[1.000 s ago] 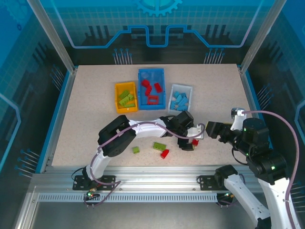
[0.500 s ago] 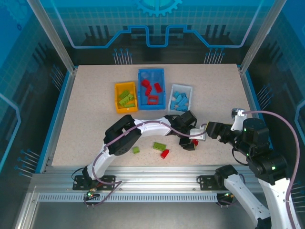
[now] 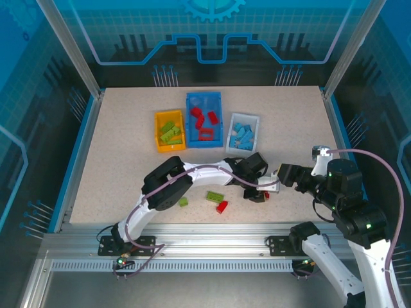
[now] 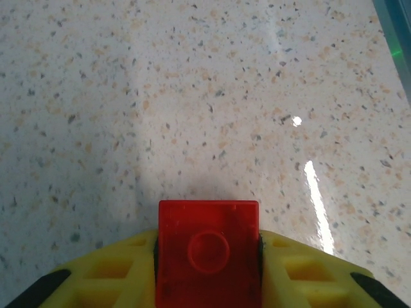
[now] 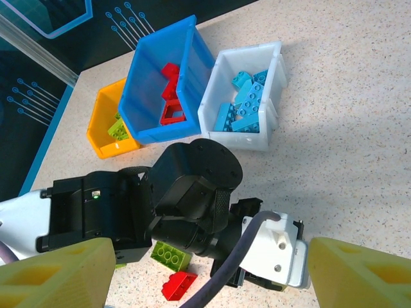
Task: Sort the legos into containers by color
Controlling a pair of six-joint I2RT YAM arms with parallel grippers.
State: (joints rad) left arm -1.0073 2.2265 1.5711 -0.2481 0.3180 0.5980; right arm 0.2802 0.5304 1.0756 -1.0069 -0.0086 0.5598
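Observation:
My left gripper (image 3: 264, 192) is shut on a red lego (image 4: 209, 224); in the left wrist view the brick sits squarely between the yellow fingers (image 4: 302, 273), just above bare tabletop. My right gripper (image 3: 286, 174) hovers close to the right of it, open and holding nothing, its yellow fingers (image 5: 58, 276) spread on either side of the left wrist. Loose on the table are a lime green lego (image 3: 215, 196), a red lego (image 3: 222, 206) and a small green lego (image 3: 183, 201). The yellow-orange bin (image 3: 158, 131) holds green bricks, the blue bin (image 3: 189, 122) red ones, the white bin (image 3: 232, 131) light blue ones.
The left arm (image 3: 192, 172) stretches low across the table's front middle, between the bins and the loose bricks. Its black wrist (image 5: 192, 192) and white camera housing (image 5: 276, 250) lie directly before my right gripper. Blue rails edge the table (image 3: 115, 160).
My left gripper has come down a little and closed on the red lego. The right arm has barely moved.

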